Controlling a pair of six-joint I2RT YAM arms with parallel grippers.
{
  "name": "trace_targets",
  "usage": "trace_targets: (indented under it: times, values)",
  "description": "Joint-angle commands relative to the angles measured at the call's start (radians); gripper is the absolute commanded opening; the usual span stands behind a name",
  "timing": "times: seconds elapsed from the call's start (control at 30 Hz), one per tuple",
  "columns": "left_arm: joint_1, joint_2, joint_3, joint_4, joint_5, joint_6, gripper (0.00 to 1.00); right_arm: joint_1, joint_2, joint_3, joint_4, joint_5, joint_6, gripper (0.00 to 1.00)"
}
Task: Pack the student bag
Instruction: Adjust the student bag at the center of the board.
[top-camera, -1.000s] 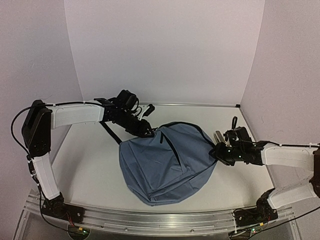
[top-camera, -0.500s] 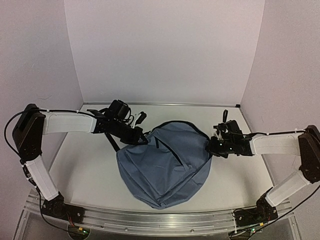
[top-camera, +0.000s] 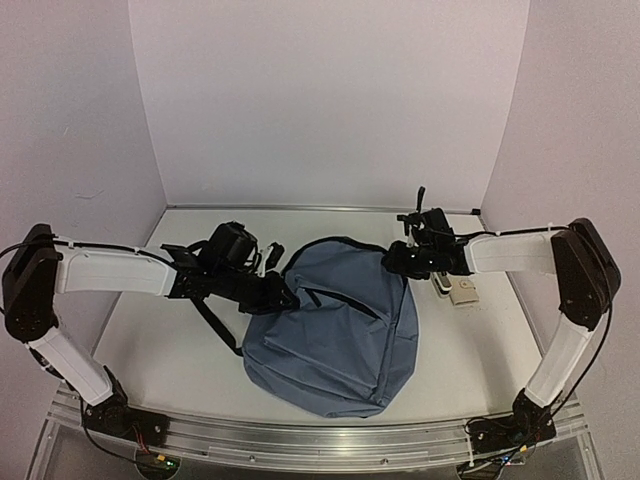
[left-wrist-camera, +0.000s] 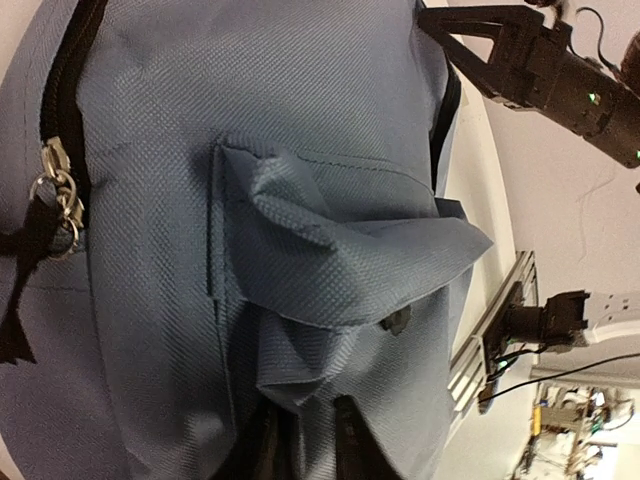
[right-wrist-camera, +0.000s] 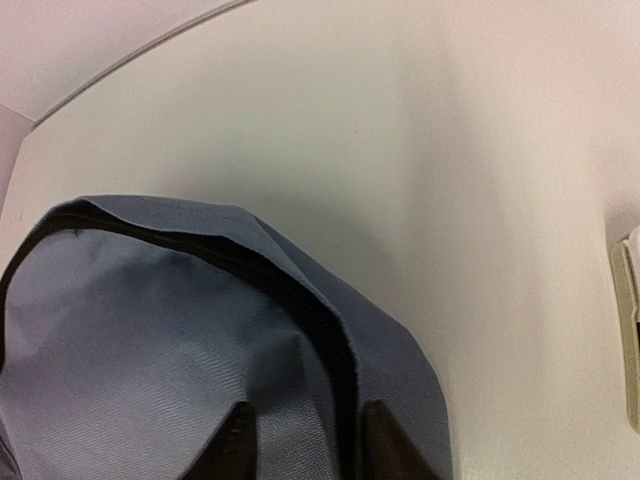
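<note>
Slate-blue fabric backpack (top-camera: 330, 330) worked at both sides
Left gripper (left-wrist-camera: 308, 440) hold cannot be told; right gripper (right-wrist-camera: 305, 435) is held part-open astride the rim (right-wrist-camera: 300, 290).

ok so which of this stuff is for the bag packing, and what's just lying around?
Job: student bag; left pincer and right pincer, both at its fabric.
Lying about: small beige item on the table, untouched.
</note>
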Motion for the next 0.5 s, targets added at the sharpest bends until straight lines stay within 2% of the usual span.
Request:
trace_targets:
  times: [0.0, 0.1, 0.17, 0.33, 0.47]
  values:
    - [-0.018, -0.058, 0.028, 0.029, -0.048, -0.067, 0.29, 0.003, -0.08, 0.054, -0.007, 0.031, -0.026, 0.49]
    - [-0.018, -0.091, 0.066, -0.02, -0.093, -0.048, 0.42, 0.005, -0.174, 0.038, -0.069, 0.029, -0.033, 0.56]
    - [-0.015, -0.109, 0.084, -0.027, -0.101, -0.039, 0.49, 0.004, -0.246, 0.024, -0.086, -0.015, -0.031, 0.56]
    - [0.003, -0.108, 0.121, -0.025, -0.103, -0.039, 0.52, 0.015, -0.383, -0.007, -0.091, -0.17, 0.006, 0.53]
    - [0.015, -0.082, 0.15, -0.036, -0.113, -0.041, 0.58, 0.072, -0.431, -0.004, -0.091, -0.244, 0.03, 0.51]
